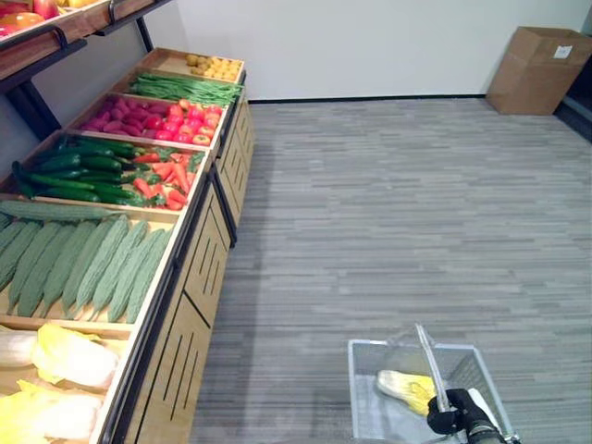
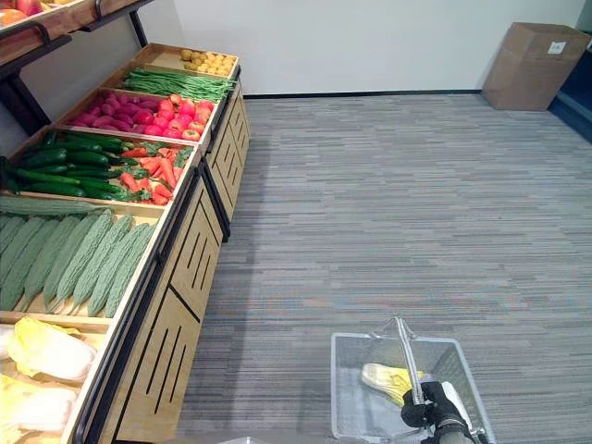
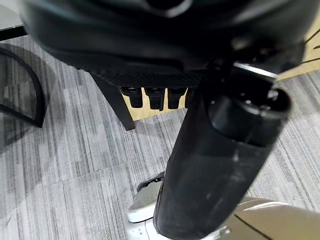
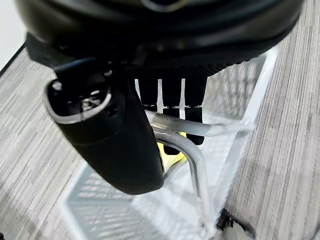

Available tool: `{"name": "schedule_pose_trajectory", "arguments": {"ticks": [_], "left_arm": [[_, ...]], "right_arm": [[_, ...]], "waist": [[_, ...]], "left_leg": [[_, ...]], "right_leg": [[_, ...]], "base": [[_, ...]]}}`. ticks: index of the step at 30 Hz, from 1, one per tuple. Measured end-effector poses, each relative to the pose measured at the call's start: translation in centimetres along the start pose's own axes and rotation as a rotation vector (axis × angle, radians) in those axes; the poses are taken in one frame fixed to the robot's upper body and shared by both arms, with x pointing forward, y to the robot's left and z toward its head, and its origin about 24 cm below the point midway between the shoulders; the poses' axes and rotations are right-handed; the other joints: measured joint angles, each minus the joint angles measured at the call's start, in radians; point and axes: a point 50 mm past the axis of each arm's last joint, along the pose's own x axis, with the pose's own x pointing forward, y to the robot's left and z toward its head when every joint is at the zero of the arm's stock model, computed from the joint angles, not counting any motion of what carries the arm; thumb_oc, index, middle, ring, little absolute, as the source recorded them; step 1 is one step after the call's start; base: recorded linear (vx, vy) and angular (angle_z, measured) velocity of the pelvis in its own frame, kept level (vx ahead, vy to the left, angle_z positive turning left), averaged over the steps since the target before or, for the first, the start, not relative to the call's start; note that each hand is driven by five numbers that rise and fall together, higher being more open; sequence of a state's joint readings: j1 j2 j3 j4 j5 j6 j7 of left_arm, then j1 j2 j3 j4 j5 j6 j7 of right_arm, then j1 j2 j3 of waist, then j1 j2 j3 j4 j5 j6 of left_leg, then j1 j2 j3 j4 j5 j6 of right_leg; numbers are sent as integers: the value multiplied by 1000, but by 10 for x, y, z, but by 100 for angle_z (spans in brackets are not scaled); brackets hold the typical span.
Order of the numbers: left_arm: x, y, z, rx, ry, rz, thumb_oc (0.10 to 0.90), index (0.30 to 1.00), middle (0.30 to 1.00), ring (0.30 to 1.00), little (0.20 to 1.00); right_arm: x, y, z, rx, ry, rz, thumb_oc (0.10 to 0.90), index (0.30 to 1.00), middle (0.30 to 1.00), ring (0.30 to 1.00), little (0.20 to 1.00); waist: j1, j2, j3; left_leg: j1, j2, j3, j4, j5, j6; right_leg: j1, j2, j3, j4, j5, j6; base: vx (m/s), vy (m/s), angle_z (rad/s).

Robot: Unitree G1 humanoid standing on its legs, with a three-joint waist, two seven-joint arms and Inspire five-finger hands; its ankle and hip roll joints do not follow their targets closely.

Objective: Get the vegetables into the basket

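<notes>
Right wrist view: the basket (image 4: 235, 150) handle is gripped by the right robot hand (image 4: 170, 107), one cabbage (image 1: 404, 388) lies inside, and the eye views show more vegetables (image 1: 88, 259) shelved.

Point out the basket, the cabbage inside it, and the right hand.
basket (image 2: 350, 388), right eye view, left mesh wall.
cabbage (image 1: 400, 385), left eye view, pale leafy middle.
right hand (image 1: 448, 416), left eye view, fingers round the handle.
</notes>
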State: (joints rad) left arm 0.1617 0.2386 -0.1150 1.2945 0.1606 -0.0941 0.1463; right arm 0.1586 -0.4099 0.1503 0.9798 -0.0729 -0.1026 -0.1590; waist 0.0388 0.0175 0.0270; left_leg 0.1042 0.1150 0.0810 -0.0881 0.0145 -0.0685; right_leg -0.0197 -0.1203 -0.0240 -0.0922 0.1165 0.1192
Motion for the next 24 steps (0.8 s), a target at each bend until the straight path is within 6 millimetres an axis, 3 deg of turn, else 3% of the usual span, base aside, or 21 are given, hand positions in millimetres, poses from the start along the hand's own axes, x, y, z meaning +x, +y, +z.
{"name": "schedule_pose_trajectory", "arguments": {"ticks": [6, 11, 16, 18, 21, 23, 24], "left_arm": [[1, 0, 7, -5, -20, 2, 900, 1000, 1000, 1000, 1000], [3, 1, 25, 24, -75, 9, 900, 1000, 1000, 1000, 1000], [6, 6, 42, 24, -117, 35, 900, 1000, 1000, 1000, 1000], [6, 7, 46, 21, -124, 44, 900, 1000, 1000, 1000, 1000], [7, 10, 46, 24, -110, 55, 900, 1000, 1000, 1000, 1000], [8, 11, 53, 9, -113, 64, 900, 1000, 1000, 1000, 1000], [9, 11, 59, 7, -127, 63, 900, 1000, 1000, 1000, 1000]], "right_arm": [[2, 12, 5, 4, 3, 35, 400, 300, 300, 300, 300], [5, 15, 6, 9, 29, 41, 400, 300, 300, 300, 300], [8, 13, 13, 16, 6, 27, 400, 300, 300, 300, 300], [10, 11, 20, 18, -11, 24, 400, 300, 300, 300, 300], [15, 7, 34, 22, -46, 13, 400, 300, 300, 300, 300], [16, 5, 40, 21, -65, 7, 400, 300, 300, 300, 300], [16, 3, 39, 5, -68, 5, 400, 300, 300, 300, 300]], "waist": [[0, 2, -1], [0, 9, 6], [-6, 25, 62], [-3, 32, 91], [8, 17, 126], [31, -24, 158], [30, -37, 167]], "left_leg": [[-2, 2, -6, 0, 0, 0], [-6, 7, -14, 0, 0, 0], [-30, 35, -42, 23, 5, -8], [-55, 62, -52, 71, 7, -20], [-104, 67, -79, 201, 10, -21], [-208, 42, -173, 393, 65, -71], [-247, 13, -225, 429, 53, -95]], "right_leg": [[0, 0, -7, 0, 2, 4], [0, 5, -14, 0, 1, 3], [1, 29, -42, 8, -4, -8], [-31, 53, -59, 75, -41, -38], [-42, 65, -57, 126, -82, -71], [-28, 47, -59, 116, -90, -92], [-17, 36, -59, 101, -80, -115]], "base": [[4, -23, 2], [0, -70, 3], [-5, -136, 12], [5, -194, 12], [42, -127, -3], [115, -63, -1], [124, -8, 8]]}}
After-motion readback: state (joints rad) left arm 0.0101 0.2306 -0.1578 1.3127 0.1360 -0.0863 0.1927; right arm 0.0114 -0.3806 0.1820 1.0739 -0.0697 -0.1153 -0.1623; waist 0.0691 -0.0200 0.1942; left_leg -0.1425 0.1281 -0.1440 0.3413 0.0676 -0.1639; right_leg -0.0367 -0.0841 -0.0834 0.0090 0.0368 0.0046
